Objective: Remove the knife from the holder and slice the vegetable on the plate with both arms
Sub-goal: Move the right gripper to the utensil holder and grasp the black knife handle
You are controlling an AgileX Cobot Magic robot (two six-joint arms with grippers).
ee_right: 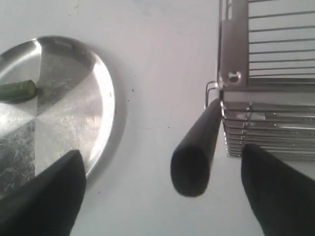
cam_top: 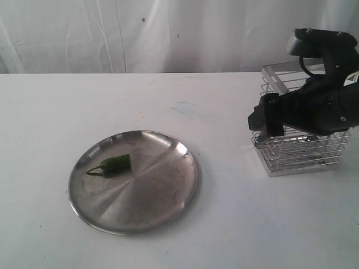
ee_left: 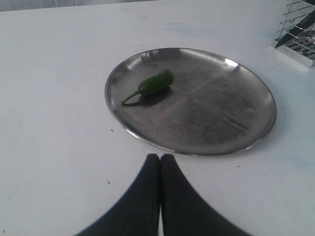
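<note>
**One knife handle, right between the open fingers**

One dark round knife [ee_right: 196, 155] handle pokes out of the corner of the holder [ee_right: 268, 73], and it points straight at the right gripper [ee_right: 162, 191]. Its long way runs from the wire corner out toward the camera on that wrist. The two black fingers [ee_right: 47, 196] are spread wide, one on each side of the handle, and they are not touching it yet. So I think the next move is to close on the handle and pull it out along its own line. The blade is hidden in the wires.

The right arm is the near one. From outside, it hangs over the shiny wire holder on the right of the white table [cam_top: 224, 235].

The left gripper [ee_left: 160, 160] is far from the knife. Its tips are pressed together with nothing in them, up in the air away from the round steel plate [ee_left: 246, 132]. The small green vegetable [ee_left: 153, 83] lies on its side on that plate, whole, stem curling off.
</note>
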